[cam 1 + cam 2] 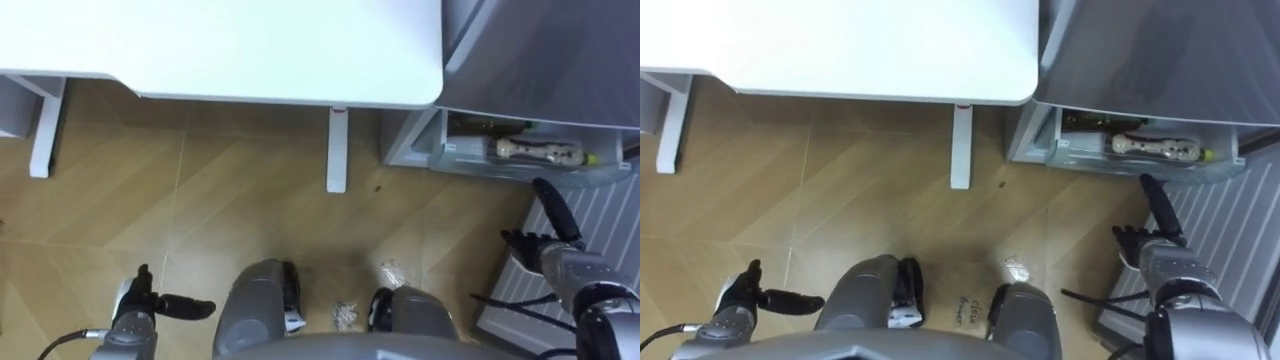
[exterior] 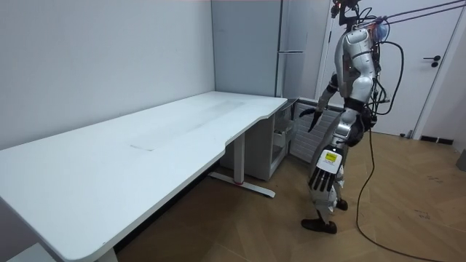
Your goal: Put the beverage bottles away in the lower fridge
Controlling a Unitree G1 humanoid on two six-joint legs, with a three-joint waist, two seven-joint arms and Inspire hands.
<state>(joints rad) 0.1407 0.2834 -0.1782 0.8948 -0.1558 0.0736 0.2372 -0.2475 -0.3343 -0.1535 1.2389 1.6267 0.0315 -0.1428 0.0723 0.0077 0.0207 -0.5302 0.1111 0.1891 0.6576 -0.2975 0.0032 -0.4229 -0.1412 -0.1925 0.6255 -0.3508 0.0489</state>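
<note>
robot stands at the open lower fridge drawer (image 1: 470, 166), drinks (image 1: 540, 152) lying inside, left hand (image 1: 140, 300) and right hand (image 1: 548, 243) both loose-fingered and empty, so the next move looks like pushing that drawer shut.

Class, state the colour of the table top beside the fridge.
White: the table top shows best in the room view.

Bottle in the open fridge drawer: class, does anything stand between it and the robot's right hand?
Only the drawer's clear front wall lies between the bottle and the open right hand; nothing else visible does.
</note>
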